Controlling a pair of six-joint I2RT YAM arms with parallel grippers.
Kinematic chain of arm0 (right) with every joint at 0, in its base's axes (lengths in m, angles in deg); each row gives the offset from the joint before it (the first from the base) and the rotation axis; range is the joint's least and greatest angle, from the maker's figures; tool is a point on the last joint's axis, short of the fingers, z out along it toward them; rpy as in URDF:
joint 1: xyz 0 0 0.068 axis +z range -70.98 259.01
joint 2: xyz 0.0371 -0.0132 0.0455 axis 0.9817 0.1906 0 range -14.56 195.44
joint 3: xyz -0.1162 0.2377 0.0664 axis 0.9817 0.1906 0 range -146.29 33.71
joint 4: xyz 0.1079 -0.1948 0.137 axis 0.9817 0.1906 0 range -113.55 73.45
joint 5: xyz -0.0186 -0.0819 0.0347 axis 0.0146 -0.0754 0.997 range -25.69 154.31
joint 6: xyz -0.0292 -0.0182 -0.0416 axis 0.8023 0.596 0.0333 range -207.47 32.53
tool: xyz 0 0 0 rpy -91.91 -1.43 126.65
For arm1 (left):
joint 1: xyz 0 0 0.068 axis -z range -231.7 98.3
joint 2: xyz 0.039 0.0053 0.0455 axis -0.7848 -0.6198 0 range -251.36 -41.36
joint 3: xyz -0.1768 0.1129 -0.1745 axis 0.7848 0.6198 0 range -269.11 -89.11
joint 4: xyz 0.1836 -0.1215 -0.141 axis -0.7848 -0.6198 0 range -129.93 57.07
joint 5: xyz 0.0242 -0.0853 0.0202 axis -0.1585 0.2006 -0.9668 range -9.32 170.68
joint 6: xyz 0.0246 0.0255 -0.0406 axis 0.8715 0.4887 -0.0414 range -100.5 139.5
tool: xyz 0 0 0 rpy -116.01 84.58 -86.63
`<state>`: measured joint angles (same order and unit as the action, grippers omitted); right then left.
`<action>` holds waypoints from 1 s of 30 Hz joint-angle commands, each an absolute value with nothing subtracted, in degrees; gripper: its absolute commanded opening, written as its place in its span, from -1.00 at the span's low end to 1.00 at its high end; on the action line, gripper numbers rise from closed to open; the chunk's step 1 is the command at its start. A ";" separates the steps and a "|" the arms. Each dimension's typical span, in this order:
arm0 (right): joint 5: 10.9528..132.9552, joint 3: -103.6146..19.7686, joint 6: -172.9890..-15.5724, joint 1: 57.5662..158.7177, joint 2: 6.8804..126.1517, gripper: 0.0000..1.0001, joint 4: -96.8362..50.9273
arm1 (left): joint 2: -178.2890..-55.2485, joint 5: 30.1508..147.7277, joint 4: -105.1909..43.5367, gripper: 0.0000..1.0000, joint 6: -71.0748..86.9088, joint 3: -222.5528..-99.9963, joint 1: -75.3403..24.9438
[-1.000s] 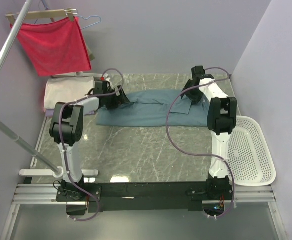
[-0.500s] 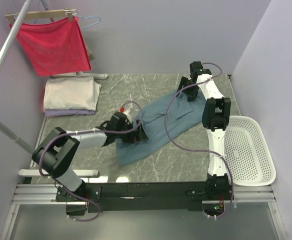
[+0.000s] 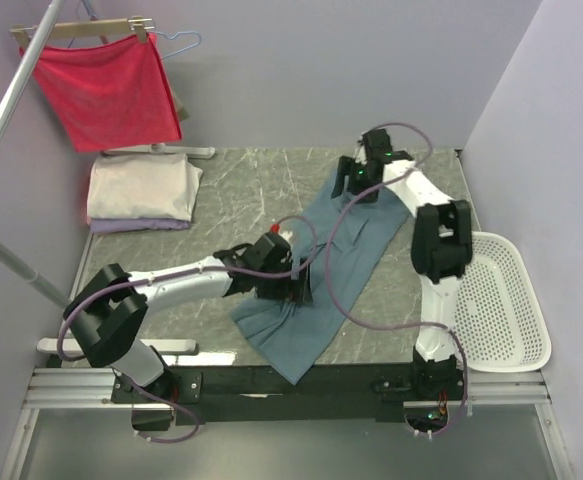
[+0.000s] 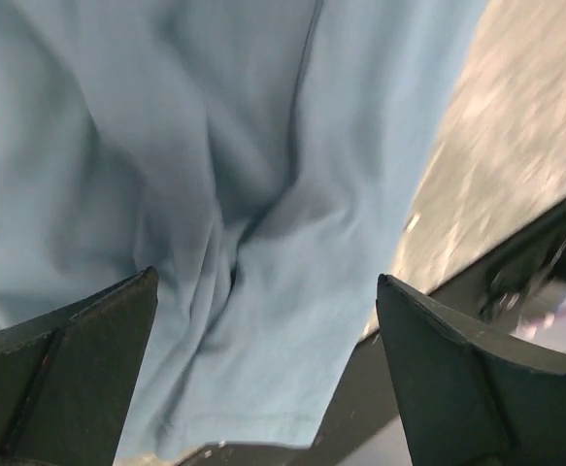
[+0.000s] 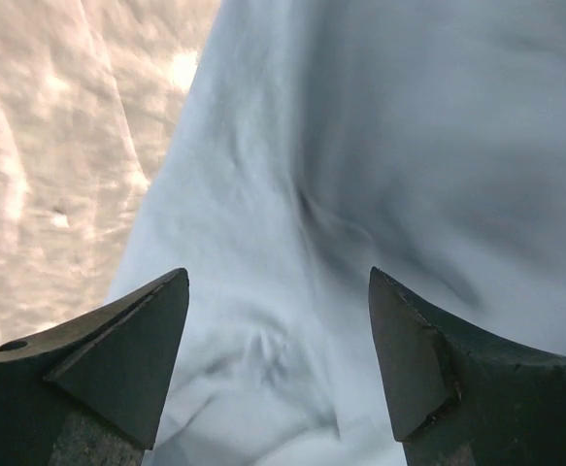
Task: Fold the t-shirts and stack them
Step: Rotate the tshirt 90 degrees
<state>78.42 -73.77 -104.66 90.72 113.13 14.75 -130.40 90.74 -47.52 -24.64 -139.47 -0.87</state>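
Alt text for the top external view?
A teal-blue t-shirt lies diagonally across the marble table, the left gripper on its middle, the right gripper at its far end. Folded cream and lavender t-shirts are stacked far left; a white basket sits right.

We see a plain teal-blue t-shirt (image 3: 359, 258) on a grey-green veined table (image 3: 241, 190), a cream tee (image 3: 139, 188), a lavender tee (image 3: 136, 225) and a red cloth (image 3: 106, 90).
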 commanded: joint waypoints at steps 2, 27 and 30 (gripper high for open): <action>67.76 -65.18 -107.24 85.70 90.94 0.66 -2.90 | -126.09 80.85 -48.87 0.99 -16.55 -152.20 -5.46; 58.78 -31.78 -117.70 84.99 70.96 0.65 3.25 | -176.79 121.19 -43.66 0.99 -1.95 -207.84 -17.60; 58.25 -29.31 -118.32 85.34 67.80 0.65 4.57 | -179.52 124.26 -40.69 0.99 -3.09 -210.57 -17.68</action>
